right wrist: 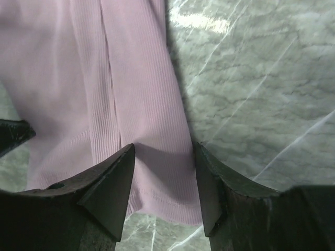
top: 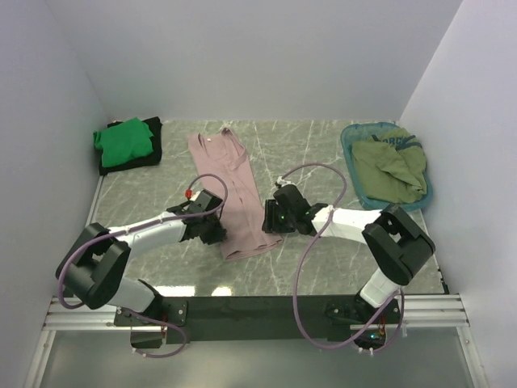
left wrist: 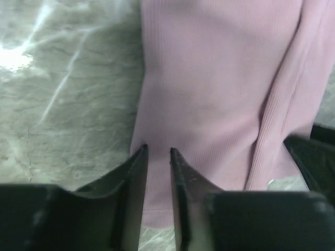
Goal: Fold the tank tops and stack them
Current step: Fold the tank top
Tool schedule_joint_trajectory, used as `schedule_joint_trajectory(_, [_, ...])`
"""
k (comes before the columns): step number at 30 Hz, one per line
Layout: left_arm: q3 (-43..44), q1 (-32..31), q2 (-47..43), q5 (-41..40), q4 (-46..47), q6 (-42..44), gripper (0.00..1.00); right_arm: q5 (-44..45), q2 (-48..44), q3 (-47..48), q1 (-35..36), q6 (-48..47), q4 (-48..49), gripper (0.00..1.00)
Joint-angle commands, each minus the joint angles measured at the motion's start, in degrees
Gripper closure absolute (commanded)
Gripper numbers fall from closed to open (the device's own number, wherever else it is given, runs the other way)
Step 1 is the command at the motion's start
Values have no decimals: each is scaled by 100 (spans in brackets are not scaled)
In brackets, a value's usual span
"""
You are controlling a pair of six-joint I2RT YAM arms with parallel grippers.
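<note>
Left wrist view: left fingers point(left wrist: 135, 175) a slit apart over hem of pink top point(left wrist: 209, 104), hold unclear; right fingers point(right wrist: 112, 183) wide, empty, astride other corner. Could pinch one layer only, skewing the fold.

Count of tank tops: four.
- One pink tank top point(top: 230, 190), taken as the reference.
- One bright green tank top point(top: 123, 139) and one black tank top point(top: 149, 159), both far to the left of it, green on black.
- One olive tank top point(top: 389, 168), right of it, in the basket.

Teal basket point(top: 349, 137): one.

Arms: two, left arm point(top: 145, 230) and right arm point(top: 355, 220), flanking the reference's near end.
</note>
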Motion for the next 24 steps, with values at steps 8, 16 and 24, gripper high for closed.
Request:
schedule_joint_trajectory(8, [-393, -18, -340, -154, -323, -295, 99, -20, -149, -772, 322, 407, -437, 43])
schedule_joint_trajectory(16, [-911, 324, -849, -94, -648, -532, 99, 419, 62, -728, 1085, 908, -753, 47])
schedule_joint_trajectory(24, [-851, 1168, -1141, 144, -859, 170, 98, 446, -184, -1035, 1446, 1181, -693, 47])
